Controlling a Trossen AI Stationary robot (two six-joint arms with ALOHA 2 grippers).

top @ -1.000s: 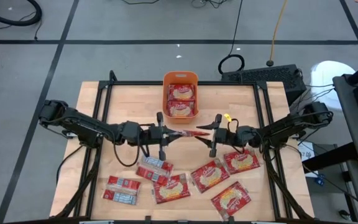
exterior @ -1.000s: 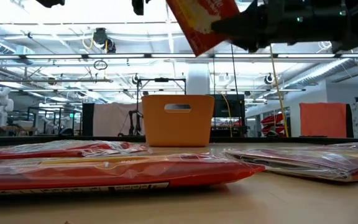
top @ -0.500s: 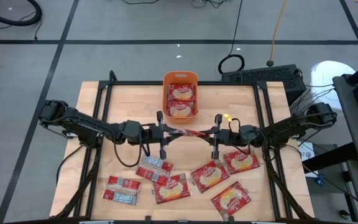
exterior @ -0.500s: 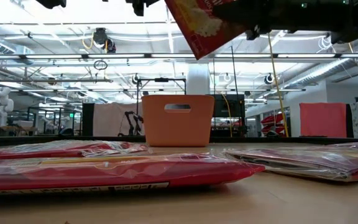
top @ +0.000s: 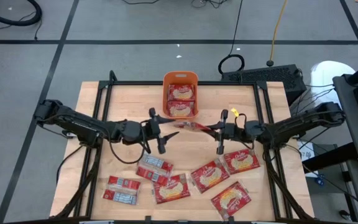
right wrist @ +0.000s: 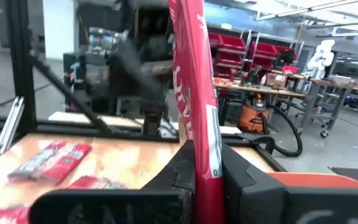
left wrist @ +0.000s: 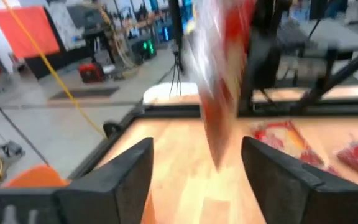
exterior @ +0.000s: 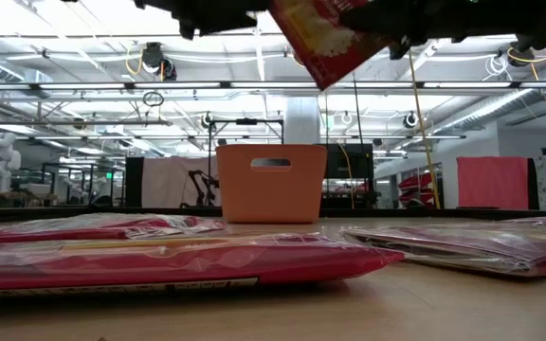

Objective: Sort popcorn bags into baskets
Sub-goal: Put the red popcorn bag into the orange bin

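Above the middle of the wooden table (top: 129,102), the right gripper (top: 215,129) is closed on one end of a popcorn bag (top: 191,126), which it holds in the air edge-up, its free end reaching toward the left arm; in the right wrist view the same bag (right wrist: 194,106) stands thin between the two dark fingers (right wrist: 253,186), pinched tight; the left gripper (top: 161,126) sits just beside the bag's free end with its jaws spread wide and nothing between them, and in the left wrist view the blurred red bag (left wrist: 222,81) hangs beyond the parted fingers (left wrist: 126,177), clear of both; from table height the bag (exterior: 335,38) shows tilted, high over the orange basket (exterior: 271,182); that basket (top: 180,78) stands at the far middle edge of the table and already holds packets (top: 181,101), label side up, one beyond the other; on the near half of the table lie the loose bags, two grey-blue faces at the left (top: 122,190), another (top: 155,167) near the centre, and three label-up ones to the right of them (top: 171,188) (top: 209,176) (top: 241,161) (top: 230,200), all flat and apart from both grippers.
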